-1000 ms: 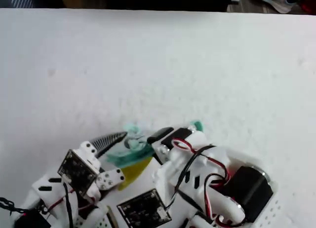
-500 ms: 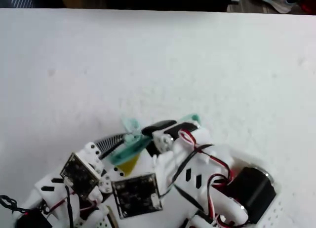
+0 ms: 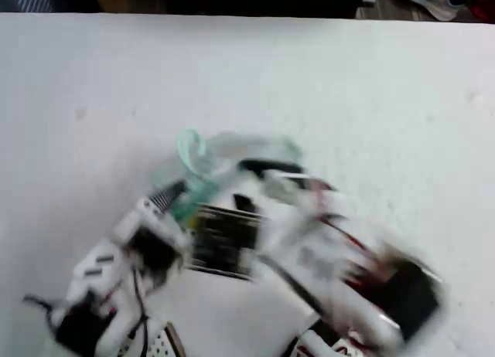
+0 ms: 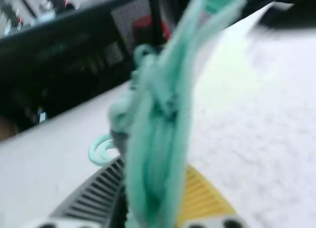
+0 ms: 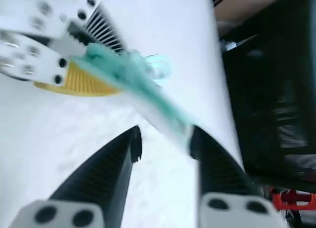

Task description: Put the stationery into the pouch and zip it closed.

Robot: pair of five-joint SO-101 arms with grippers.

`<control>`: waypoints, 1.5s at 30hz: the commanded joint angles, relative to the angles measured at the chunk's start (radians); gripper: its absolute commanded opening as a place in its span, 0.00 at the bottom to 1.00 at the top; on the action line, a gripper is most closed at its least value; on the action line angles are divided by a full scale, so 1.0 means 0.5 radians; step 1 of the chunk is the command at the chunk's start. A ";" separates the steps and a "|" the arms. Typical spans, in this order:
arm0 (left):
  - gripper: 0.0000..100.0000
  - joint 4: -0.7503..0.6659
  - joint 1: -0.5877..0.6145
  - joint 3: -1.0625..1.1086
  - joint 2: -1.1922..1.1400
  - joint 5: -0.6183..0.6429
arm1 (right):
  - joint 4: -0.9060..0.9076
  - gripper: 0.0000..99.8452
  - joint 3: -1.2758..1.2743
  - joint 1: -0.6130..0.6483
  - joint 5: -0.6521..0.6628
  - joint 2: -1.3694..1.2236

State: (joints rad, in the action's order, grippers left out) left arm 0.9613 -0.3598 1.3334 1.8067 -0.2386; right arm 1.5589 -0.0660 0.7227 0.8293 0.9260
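Pouch: teal, edge-on, long axis running straight out from left gripper toward right gripper, over table. Left gripper clamped on near end of pouch. Right gripper fingers apart, far end of pouch at one fingertip. Versus earlier frame: pouch and both arms shifted farther up table.

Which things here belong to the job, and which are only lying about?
Job: teal pouch, clamped in the left gripper; right gripper, open at the pouch's end.
Lying about: a pale object beyond the far edge of the table.
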 commanded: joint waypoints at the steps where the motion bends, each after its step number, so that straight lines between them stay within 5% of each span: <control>1: 0.02 -0.224 0.094 0.114 0.032 -0.163 | -0.048 0.26 0.086 -0.029 -0.120 -0.029; 6: 0.02 -0.445 0.091 0.353 0.032 -0.384 | -0.127 0.24 0.129 -0.038 -0.172 -0.044; 13: 0.02 -0.292 -0.210 0.381 0.032 -0.396 | -0.514 0.21 0.307 -0.054 -0.675 -0.275; 22: 0.02 -0.215 -0.302 0.384 0.032 -0.436 | 0.330 0.24 1.200 0.035 -1.096 -1.333; 25: 0.02 -0.224 -0.299 0.414 0.032 -0.442 | 0.348 0.27 1.261 0.048 -1.181 -1.527; 38: 0.02 -0.252 -0.290 0.436 0.032 -0.436 | 0.345 0.27 0.525 0.048 -1.053 -1.628; 45: 0.02 -0.298 -0.204 0.433 0.032 -0.430 | 0.345 0.11 0.236 0.091 -0.733 -1.625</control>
State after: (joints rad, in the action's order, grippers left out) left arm 0.8539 -0.5025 1.5712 1.8082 -0.4534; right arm 1.7031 0.0829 0.7472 0.4273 0.1066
